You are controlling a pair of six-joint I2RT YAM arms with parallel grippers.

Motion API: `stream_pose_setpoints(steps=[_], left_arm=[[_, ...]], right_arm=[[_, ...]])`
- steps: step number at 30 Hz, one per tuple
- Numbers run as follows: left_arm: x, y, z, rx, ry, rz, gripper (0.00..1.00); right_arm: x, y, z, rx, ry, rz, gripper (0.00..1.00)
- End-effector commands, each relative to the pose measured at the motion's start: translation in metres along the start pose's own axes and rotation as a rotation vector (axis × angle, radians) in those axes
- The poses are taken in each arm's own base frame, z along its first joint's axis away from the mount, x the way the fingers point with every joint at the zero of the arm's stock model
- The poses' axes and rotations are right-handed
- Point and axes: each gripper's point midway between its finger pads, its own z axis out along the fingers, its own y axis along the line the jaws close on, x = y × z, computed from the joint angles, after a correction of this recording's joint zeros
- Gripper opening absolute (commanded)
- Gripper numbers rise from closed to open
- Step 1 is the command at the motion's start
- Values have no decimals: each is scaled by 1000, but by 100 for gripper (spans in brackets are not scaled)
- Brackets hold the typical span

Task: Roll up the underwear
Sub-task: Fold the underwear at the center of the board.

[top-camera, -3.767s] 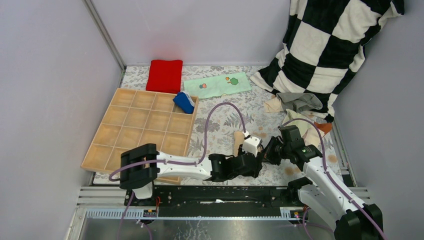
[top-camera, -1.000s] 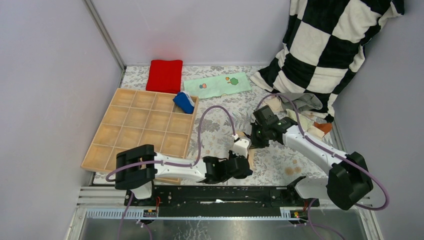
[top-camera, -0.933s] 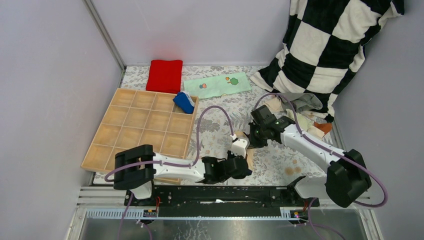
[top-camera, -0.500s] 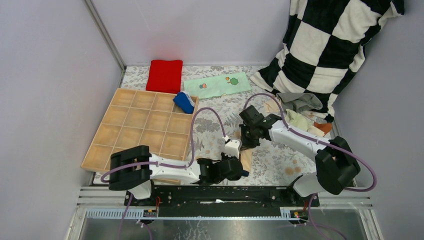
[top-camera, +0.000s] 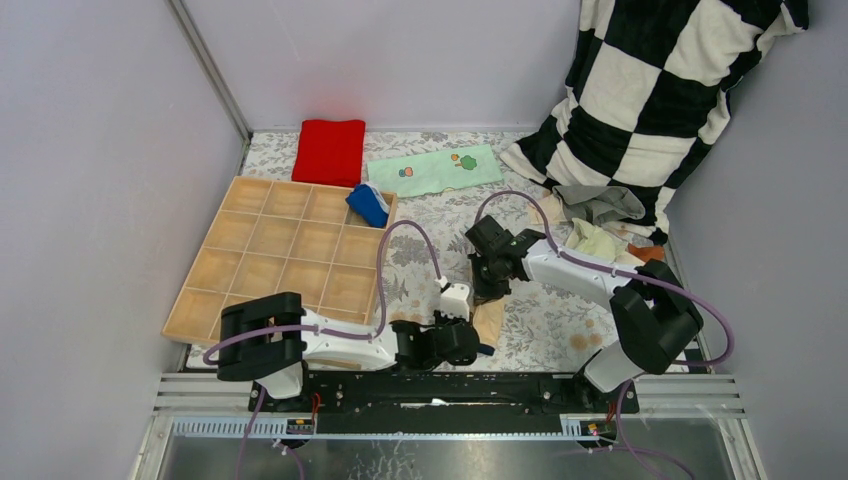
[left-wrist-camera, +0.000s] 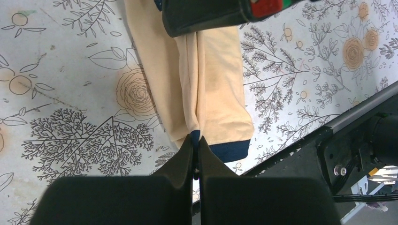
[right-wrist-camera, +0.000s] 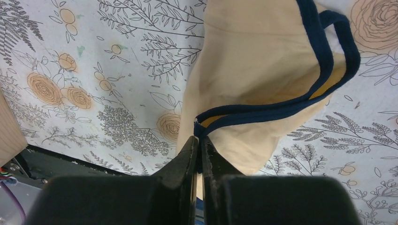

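A tan underwear (top-camera: 489,318) with dark navy trim lies stretched on the floral mat near the front edge. In the left wrist view my left gripper (left-wrist-camera: 195,138) is shut on the navy band at its near end (left-wrist-camera: 211,89). My right gripper (right-wrist-camera: 198,140) is shut on the navy trim at the far, open end of the underwear (right-wrist-camera: 253,61). Seen from the top view, the left gripper (top-camera: 478,346) and the right gripper (top-camera: 487,292) face each other across the garment. A blue striped underwear (top-camera: 368,205) sits rolled in a tray compartment.
The wooden grid tray (top-camera: 260,255) stands at the left. A red folded cloth (top-camera: 329,150) and a mint printed cloth (top-camera: 433,169) lie at the back. Grey (top-camera: 600,203) and pale green (top-camera: 598,241) briefs are piled by the black-and-white checkered blanket (top-camera: 660,90) at the right.
Both arms have shifted left with the tan underwear. The right gripper came down toward the mat; the left gripper drew back toward the near edge.
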Motion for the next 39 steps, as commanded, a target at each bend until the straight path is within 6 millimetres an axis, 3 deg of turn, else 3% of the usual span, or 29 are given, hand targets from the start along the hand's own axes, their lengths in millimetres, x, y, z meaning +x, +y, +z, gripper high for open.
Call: stream_pose_setpoints(steps=[1, 4, 11, 21, 26, 28, 32, 39], left_arm=[[-2, 2, -2, -2, -37, -35, 0], [0, 5, 0, -9, -33, -40, 0], [7, 10, 1, -18, -24, -51, 0], [7, 11, 1, -24, -24, -53, 0], [2, 9, -1, -25, -36, -58, 0], [-1, 7, -2, -22, -41, -57, 0], [-4, 4, -1, -25, -45, -50, 6], [-9, 6, -4, -42, -61, -55, 21]], right_arm=[[-18, 12, -2, -19, -57, -27, 10], [-18, 13, 0, -21, -57, -25, 14], [-18, 20, 0, -49, -58, -16, 38], [-28, 33, -30, -123, -138, -2, 50], [-21, 16, -41, -90, -189, 21, 49], [-13, 7, -40, -70, -188, 29, 42], [3, -5, -30, -61, -173, 47, 22], [16, -6, -10, -89, -132, 60, 15]])
